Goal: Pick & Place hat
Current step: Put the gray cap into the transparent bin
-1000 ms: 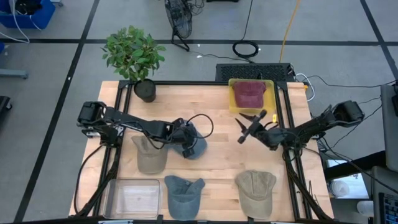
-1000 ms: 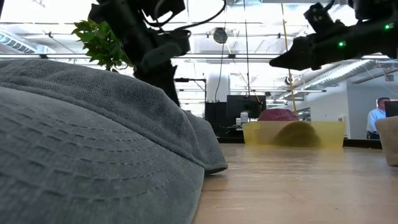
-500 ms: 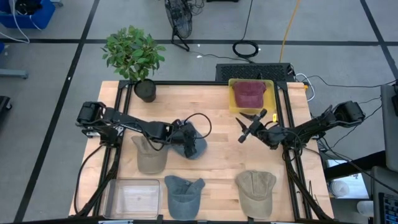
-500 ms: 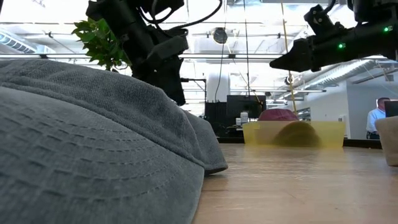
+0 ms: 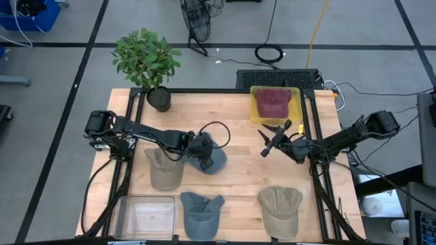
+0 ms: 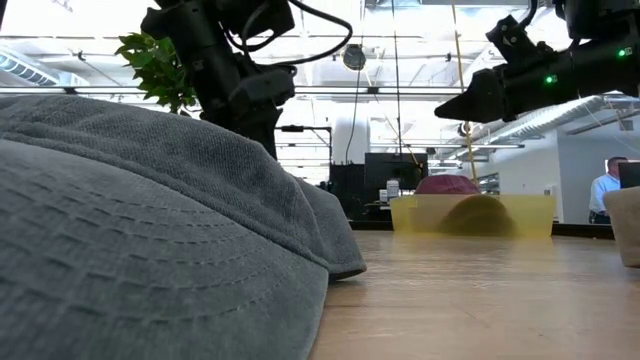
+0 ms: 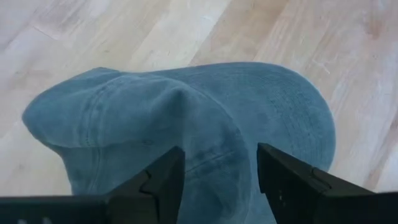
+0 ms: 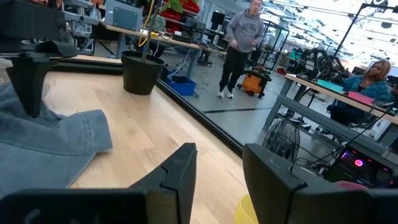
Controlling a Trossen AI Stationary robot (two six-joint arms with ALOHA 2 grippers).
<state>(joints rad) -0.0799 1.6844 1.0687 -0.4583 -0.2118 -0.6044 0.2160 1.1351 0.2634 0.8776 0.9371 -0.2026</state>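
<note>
- High view: the left gripper (image 5: 203, 151) sits low over a blue hat (image 5: 212, 158) near the middle of the wooden table (image 5: 238, 122), right on the hat's crown. A tan hat (image 5: 164, 169) lies just beside it toward the left arm's base. Along the front edge are a clear bin (image 5: 146, 216), a second blue hat (image 5: 201, 211) and another tan hat (image 5: 281, 209). At the far edge a yellow bin (image 5: 255, 116) holds a maroon hat (image 5: 273, 102), and a potted plant (image 5: 146, 62) stands at the far left corner. The right gripper (image 5: 270, 141) hovers in the air between the yellow bin and the table's centre, holding nothing.
- Low view: a grey-blue hat (image 6: 150, 230) fills the foreground. The left arm comes down behind it; the right arm reaches in high at the upper right. The yellow bin (image 6: 520, 215) stands far back with the maroon hat's (image 6: 447, 185) dome showing above its rim.
- Left wrist view: the jaws stand apart, both fingers (image 7: 163, 180) straddling a raised fold of the blue hat (image 7: 205, 124); whether they press on the cloth I cannot tell.
- Right wrist view: the jaws are parted with only air between the fingers (image 8: 180, 168). The blue hat (image 8: 43, 134) lies on the table ahead, and people show in the room beyond.
</note>
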